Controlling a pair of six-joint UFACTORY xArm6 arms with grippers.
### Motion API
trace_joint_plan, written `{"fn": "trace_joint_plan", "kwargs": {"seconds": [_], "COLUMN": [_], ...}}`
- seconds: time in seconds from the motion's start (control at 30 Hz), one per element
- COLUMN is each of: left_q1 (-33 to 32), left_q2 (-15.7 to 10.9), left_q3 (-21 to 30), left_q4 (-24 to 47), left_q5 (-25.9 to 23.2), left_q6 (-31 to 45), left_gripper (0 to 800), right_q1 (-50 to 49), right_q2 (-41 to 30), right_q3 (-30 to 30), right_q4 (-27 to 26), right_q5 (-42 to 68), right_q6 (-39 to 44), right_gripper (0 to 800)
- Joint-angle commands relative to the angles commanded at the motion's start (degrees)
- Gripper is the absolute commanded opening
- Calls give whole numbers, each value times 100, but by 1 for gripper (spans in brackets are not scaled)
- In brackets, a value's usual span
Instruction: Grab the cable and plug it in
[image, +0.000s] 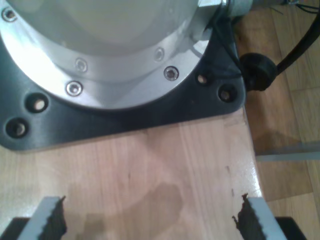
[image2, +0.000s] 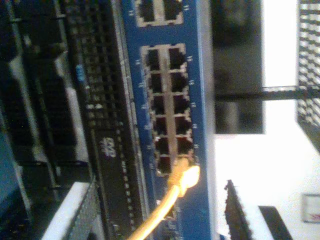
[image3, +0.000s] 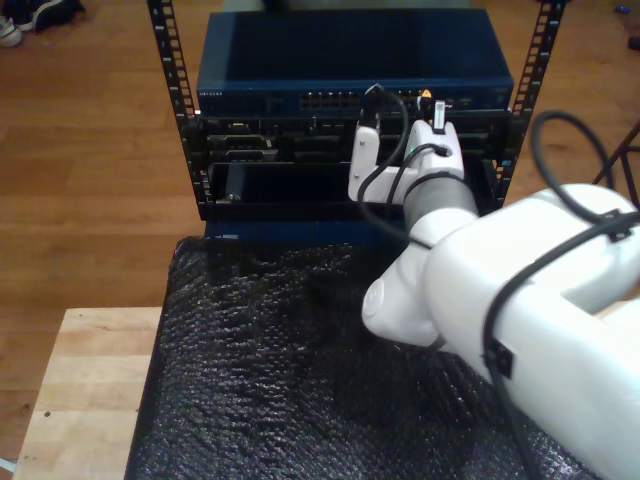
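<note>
One cable (image2: 172, 195) plugged into switch (image2: 165, 100), between my second pincer's (image2: 160, 220) fingers

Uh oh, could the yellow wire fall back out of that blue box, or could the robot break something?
It might. The yellow cable has its plug at a port of the blue switch, but I can't tell if it is fully in, so it may slip out. My second gripper has its jaws apart on either side of the cable, so pulling back crookedly could snag and tug it. The neighbouring ports sit close, so a bump could hit them.
</note>
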Motion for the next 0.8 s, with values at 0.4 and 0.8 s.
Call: {"fn": "trace_joint_plan", "kwargs": {"seconds": [0.4, 0.8], "left_q1": [0, 0], "left_q2": [0, 0], "left_q3": [0, 0], "left_q4": [0, 0], "left_q5": [0, 0], "left_q6": [0, 0], "left_gripper": [800, 800], "right_q1": [-1758, -3543], "right_q2": [-1881, -2708], "right_q3": [1011, 1125], "right_q4": [-1925, -3921], "right_q5": [3103, 5705], "right_q6": [-123, -123], "right_gripper": [748, 796]}}
